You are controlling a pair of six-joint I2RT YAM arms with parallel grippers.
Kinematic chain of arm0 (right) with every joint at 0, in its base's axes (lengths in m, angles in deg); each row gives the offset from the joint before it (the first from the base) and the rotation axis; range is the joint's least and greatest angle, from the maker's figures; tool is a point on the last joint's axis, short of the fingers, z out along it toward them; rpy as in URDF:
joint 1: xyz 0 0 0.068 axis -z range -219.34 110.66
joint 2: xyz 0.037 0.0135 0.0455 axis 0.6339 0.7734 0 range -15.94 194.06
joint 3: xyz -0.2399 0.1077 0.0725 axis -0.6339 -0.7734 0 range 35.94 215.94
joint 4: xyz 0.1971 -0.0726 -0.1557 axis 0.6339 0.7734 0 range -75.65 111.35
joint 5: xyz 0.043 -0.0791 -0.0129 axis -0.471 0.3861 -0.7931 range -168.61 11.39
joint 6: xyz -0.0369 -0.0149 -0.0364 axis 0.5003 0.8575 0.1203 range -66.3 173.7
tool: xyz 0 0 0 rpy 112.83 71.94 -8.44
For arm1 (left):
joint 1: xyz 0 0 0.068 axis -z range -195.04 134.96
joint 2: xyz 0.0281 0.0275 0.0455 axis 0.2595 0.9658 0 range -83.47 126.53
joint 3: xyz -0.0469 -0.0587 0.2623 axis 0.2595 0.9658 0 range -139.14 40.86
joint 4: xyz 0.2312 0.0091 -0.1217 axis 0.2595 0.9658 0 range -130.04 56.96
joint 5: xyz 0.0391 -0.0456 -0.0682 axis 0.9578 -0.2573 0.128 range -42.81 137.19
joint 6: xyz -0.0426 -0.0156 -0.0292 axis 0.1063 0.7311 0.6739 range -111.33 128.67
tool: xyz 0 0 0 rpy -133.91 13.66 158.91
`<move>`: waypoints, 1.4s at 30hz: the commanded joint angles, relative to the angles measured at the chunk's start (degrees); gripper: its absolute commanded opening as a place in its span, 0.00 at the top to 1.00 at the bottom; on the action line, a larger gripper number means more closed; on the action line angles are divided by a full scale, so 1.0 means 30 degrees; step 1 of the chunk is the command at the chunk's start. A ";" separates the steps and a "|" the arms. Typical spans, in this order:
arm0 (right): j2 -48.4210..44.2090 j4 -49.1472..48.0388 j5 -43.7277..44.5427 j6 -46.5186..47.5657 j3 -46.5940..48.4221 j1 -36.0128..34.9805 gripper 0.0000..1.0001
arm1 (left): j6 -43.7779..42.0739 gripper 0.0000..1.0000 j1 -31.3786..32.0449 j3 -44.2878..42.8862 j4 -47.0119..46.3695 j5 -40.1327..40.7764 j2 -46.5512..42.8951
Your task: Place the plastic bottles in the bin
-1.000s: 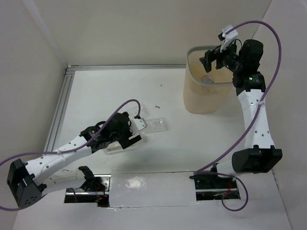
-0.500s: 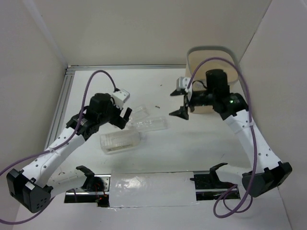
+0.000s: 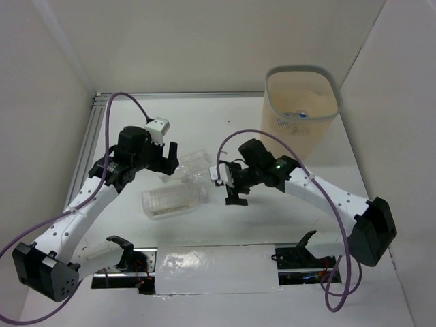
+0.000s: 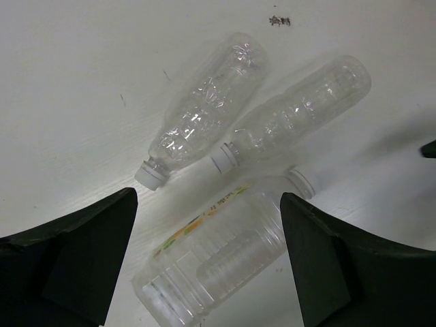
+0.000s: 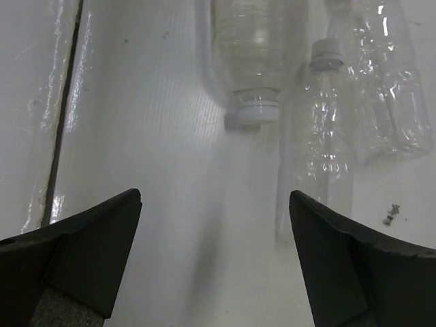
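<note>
**A:** Right arm swings off the bin (image 3: pixel 301 69) and down to the tabletop (image 3: pixel 136 122). The right fingers (image 3: pixel 235 199) now hang just beside the plastic bottles (image 3: pixel 194 162), spread wide with nothing in them.

**B:** And the left fingers (image 3: pixel 172 151)?

**A:** They've shifted a little and sit right over the same cluster, also spread wide and empty.

**B:** That's my worry. Two arms are crowding one small pile, and if both reach in at once I'd expect them to clash.

**A:** Agreed, and the pile is tight. Two slim bottles lie side by side, with the squarish bottle (image 4: pixel 218 262) just beside their necks. Closing on one could nudge its neighbour and send it rolling.

**B:** How will they handle?

**A:** Thin, clear, ribbed walls and white caps, all three lying on their sides. My guess is they buckle and may squirt out of a hard pinch. The squarish one has an orange-and-green strip along its side.

**B:** And the bin?

**A:** It stands upright in the far right corner, well apart from the pile. Something blue shows inside.
</note>
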 commanded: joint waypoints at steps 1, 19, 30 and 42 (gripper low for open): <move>0.1160 -0.3795 0.2376 -0.0175 -0.0690 -0.1107 0.03 | 0.1099 0.01 -0.0061 0.0244 -0.0305 -0.0273 -0.1627; 0.7374 -0.6848 0.3934 -0.1494 0.0685 -0.3422 0.05 | 0.2449 0.01 -0.0061 0.2002 -0.0305 -0.0097 -0.4558; 1.0128 -0.7261 0.5047 -0.2052 0.2880 -0.3424 0.04 | 0.2274 0.01 -0.0061 0.2383 0.0047 0.0284 -0.4941; 1.0833 -0.7846 0.4256 -0.2052 0.3409 -0.3043 0.02 | 0.2274 0.01 -0.0237 0.2764 0.0223 0.0634 -0.5322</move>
